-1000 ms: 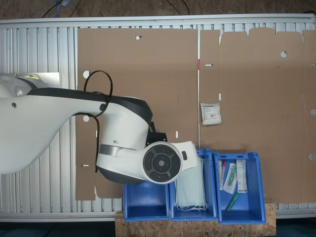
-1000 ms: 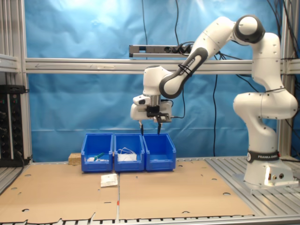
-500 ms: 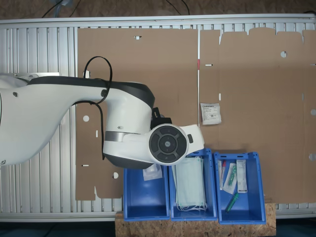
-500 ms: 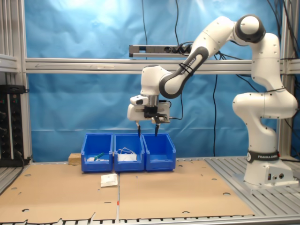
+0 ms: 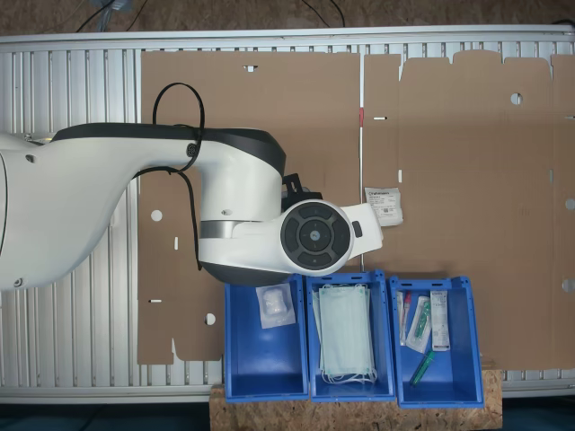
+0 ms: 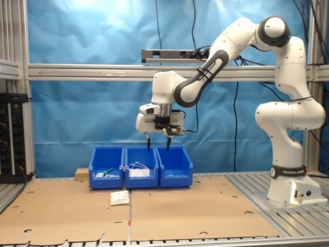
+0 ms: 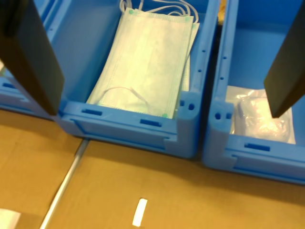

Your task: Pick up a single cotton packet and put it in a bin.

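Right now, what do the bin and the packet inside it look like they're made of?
The bin looks like moulded hard plastic: uniform blue, slight sheen, crisp ribs and slots along its wall. The cotton packet looks like thin clear glossy film over white filling, wrinkled with highlights; the filling itself is hard to make out.

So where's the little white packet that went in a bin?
The cotton packet lies inside the blue bin at the first exterior view's left end of the row, right beside the bin of green masks.

The tool [image 6: 157, 143] drew back, uncovering the bin [image 5: 266, 338].
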Controlling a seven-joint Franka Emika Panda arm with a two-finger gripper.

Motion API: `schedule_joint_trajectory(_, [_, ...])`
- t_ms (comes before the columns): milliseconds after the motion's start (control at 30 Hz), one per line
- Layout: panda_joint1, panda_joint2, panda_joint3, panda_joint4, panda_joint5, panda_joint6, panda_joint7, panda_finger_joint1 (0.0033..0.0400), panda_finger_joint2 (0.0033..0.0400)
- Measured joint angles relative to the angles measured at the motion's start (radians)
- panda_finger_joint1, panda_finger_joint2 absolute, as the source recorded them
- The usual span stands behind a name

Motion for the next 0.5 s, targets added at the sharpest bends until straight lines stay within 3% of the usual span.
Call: schedule_joint_trajectory(500, [0.081, -0.004, -0.018, 0.016, 0.0, 0.0, 0.054, 0.04, 0.04])
